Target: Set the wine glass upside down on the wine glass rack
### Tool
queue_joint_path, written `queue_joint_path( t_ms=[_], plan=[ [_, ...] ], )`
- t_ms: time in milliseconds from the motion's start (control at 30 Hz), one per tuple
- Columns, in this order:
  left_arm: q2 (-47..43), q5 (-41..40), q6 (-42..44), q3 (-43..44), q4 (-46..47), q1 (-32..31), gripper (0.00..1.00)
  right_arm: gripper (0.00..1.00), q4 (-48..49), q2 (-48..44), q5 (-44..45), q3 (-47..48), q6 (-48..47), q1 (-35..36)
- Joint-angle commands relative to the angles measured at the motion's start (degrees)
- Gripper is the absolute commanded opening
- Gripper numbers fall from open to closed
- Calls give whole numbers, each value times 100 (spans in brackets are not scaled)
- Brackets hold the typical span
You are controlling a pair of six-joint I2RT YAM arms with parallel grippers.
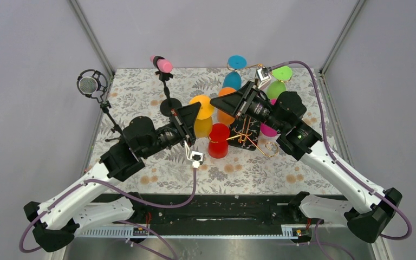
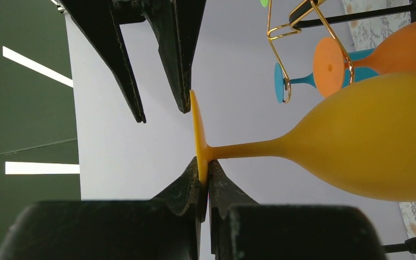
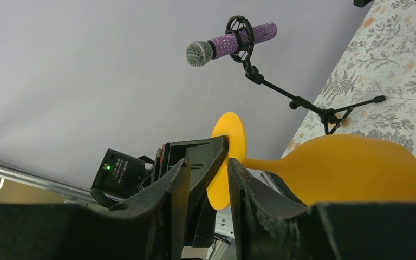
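Note:
The yellow wine glass is upside down in the air, its foot pinched between my left gripper's shut fingers. In the top view my left gripper is left of the rack. My right gripper is open, with both its fingers just above the foot's opposite rim; I cannot tell if they touch it. It comes in from the right. The gold wire rack stands on its black speckled base right of centre, and its curled arms also show in the left wrist view.
Blue, green, orange and pink glasses are around the rack. A red glass is close in front of the yellow one. Two microphones on stands are at the back left.

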Motion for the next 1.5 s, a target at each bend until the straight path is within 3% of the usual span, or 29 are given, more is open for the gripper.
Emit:
queue_joint_path(
  t_ms=[0, 233, 367, 567, 900, 1067, 1233, 1333, 1400, 1467],
  plan=[
    [-32, -186, 147, 328, 353, -40, 0, 40, -214, -38, 94, 61, -184, 14],
    [-90, -199, 24, 254, 407, -58, 0, 40, -823, -310, 824, 54, -712, 7],
    [-86, -195, -12, 201, 455, -74, 0, 40, -875, -160, 534, 104, -599, 6],
    [-7, -219, -25, 184, 459, -92, 0, 38, -106, 87, -204, 91, -271, 16],
    [83, -225, -68, 169, 456, -96, 0, 41, 341, 170, -549, 44, -126, 15],
    [96, -186, -91, 174, 465, -92, 0, 24, 549, 289, -753, 42, -46, 14],
    [55, -33, -161, 173, 565, -107, 0, 22, 477, 408, -739, 88, 98, 15],
    [14, 105, -240, 168, 645, -103, 0, 10, 562, 485, -680, 89, 217, 11],
    [0, 65, -239, 144, 667, -105, 6, 2, 594, 464, -588, 82, 233, 15],
    [-29, 3, -281, 51, 823, -105, 22, 0, 612, 391, -442, 34, 232, 11]
  ],
)
